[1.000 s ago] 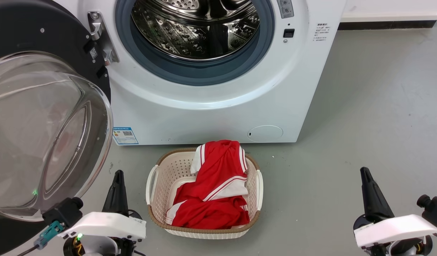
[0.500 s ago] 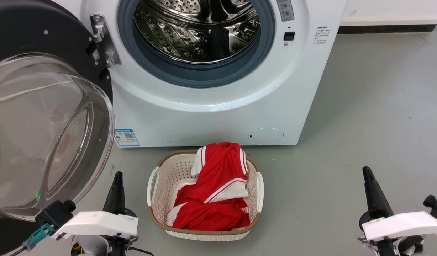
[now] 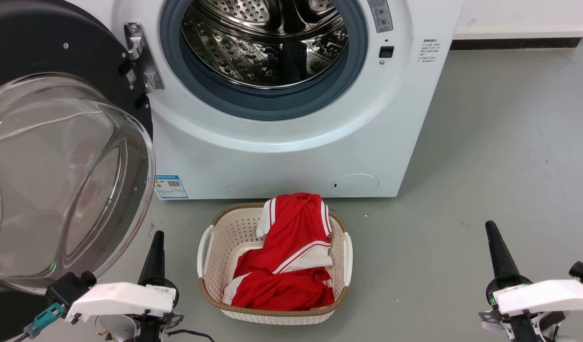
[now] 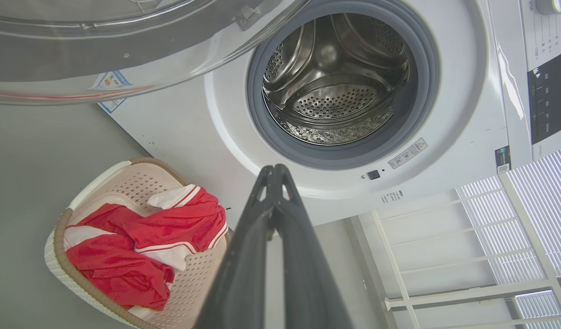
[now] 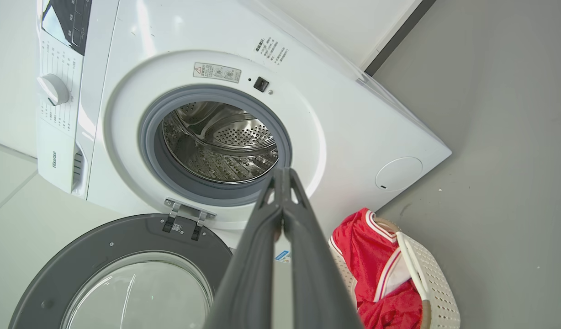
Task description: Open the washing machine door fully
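Black washing machine door [image 3: 59, 166] hangs wide open left of the washing machine [image 3: 282, 156]; left gripper [image 3: 157, 237] and right gripper [image 3: 492, 230] jaws pinched together, empty, so it looks done; next, confirm the hinge stop.

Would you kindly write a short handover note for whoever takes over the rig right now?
Left gripper: shut, holding nothing, low beside the door.
Right gripper: shut, holding nothing, above the floor to the right of the basket.
Door: swung wide on its hinge to the robot's left, leaving the drum of the washing machine uncovered.
Basket: on the floor in front of the machine, with a red garment in it.
Done: the door looks fully open.
Left: at most, check that the door is at its stop.
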